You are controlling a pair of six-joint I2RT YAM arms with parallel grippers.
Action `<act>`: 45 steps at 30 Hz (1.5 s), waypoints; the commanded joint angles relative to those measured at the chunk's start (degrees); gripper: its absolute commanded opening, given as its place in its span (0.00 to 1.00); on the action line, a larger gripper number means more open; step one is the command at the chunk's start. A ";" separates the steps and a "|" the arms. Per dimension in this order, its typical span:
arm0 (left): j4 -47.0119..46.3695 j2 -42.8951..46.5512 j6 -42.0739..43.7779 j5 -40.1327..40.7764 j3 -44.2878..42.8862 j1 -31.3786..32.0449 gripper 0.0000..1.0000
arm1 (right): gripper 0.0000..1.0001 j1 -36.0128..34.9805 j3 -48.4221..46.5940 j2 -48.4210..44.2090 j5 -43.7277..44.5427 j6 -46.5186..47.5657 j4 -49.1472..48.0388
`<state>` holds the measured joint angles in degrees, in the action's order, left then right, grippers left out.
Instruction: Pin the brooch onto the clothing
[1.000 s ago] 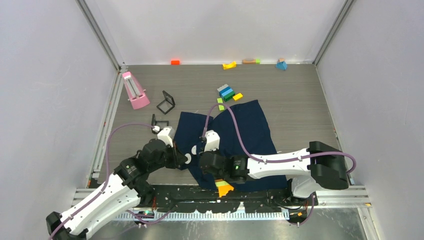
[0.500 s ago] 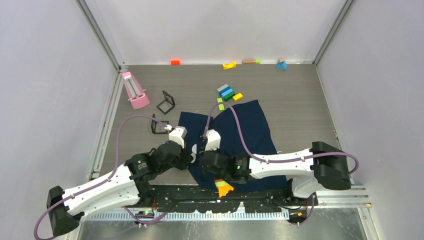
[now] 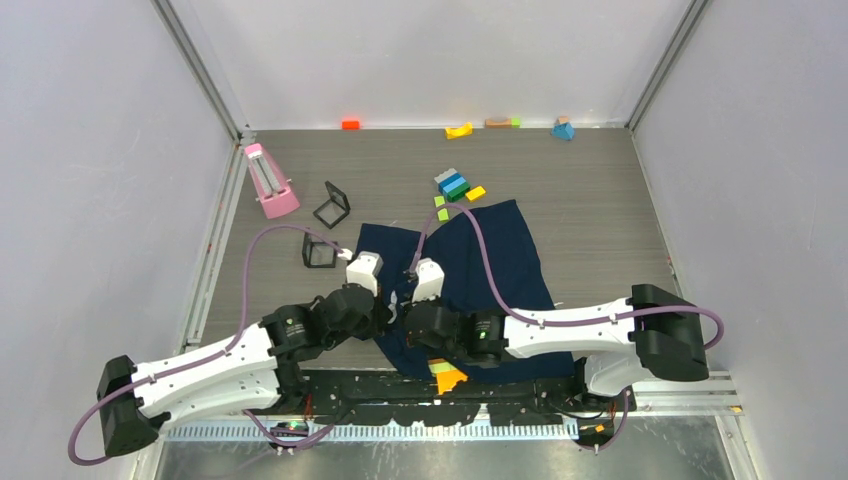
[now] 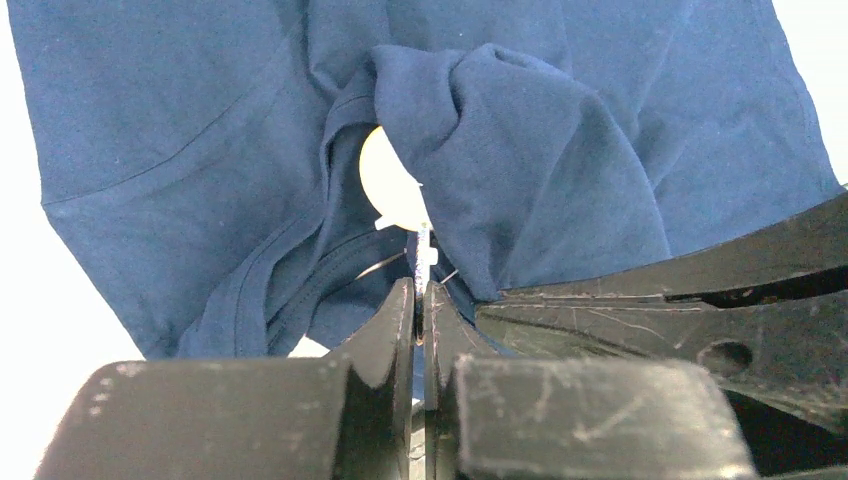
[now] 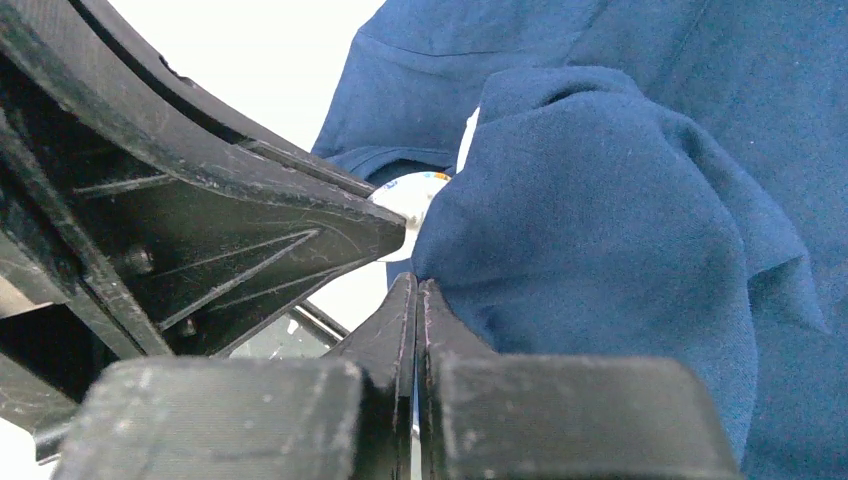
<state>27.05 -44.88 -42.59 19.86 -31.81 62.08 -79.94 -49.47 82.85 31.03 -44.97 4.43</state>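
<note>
The dark navy T-shirt (image 3: 500, 260) lies on the table in front of both arms. My right gripper (image 5: 416, 283) is shut on a raised fold of the shirt (image 5: 600, 220). My left gripper (image 4: 419, 290) is shut on the brooch's pin side, and the brooch's pale round back (image 4: 390, 185) is pressed against that fold (image 4: 520, 160). The brooch also shows in the right wrist view (image 5: 410, 195), between the fold and the left gripper's finger (image 5: 250, 230). In the top view the two grippers meet at the shirt's near left edge, left (image 3: 388, 312) and right (image 3: 408, 318). The brooch's white face with a coloured print partly shows.
A pink stand (image 3: 268, 182) and two black frames (image 3: 332, 204) (image 3: 318, 252) sit to the left. Coloured blocks (image 3: 453, 185) lie beyond the shirt. An orange block (image 3: 350, 124), a yellow wedge (image 3: 459, 130) and a blue block (image 3: 563, 129) line the back wall. An orange-green block (image 3: 448, 376) lies at the near edge.
My left arm has swung right and brought the brooch up against the fold held by the right gripper. The right gripper has barely moved.
</note>
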 commanded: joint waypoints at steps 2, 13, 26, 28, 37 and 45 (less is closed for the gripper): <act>-3.80 -0.44 -1.26 2.25 -1.79 0.60 0.00 | 0.01 -0.48 0.02 -0.82 0.74 -0.25 -4.14; -5.62 3.80 -3.78 2.36 0.05 0.80 0.00 | 0.01 -0.48 0.09 0.61 -0.23 -0.66 -4.87; -10.62 7.18 -6.22 0.01 3.52 0.79 0.00 | 0.01 -0.48 2.39 -0.46 -3.75 0.61 -9.83; -11.76 7.88 -6.72 -0.44 4.04 0.78 0.00 | 0.05 -0.52 3.36 -1.23 -4.59 1.09 -11.03; -13.02 8.54 -5.40 -6.44 4.04 -1.97 0.00 | 0.49 -0.17 7.46 -10.48 -5.50 4.86 -9.97; -13.97 6.08 -1.88 -22.60 2.22 -10.78 0.00 | 0.68 5.11 10.18 -22.68 -10.33 12.06 -4.99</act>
<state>17.34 -38.63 -47.18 7.51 -26.98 54.98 -77.73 -40.42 65.34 22.83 -37.34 -1.17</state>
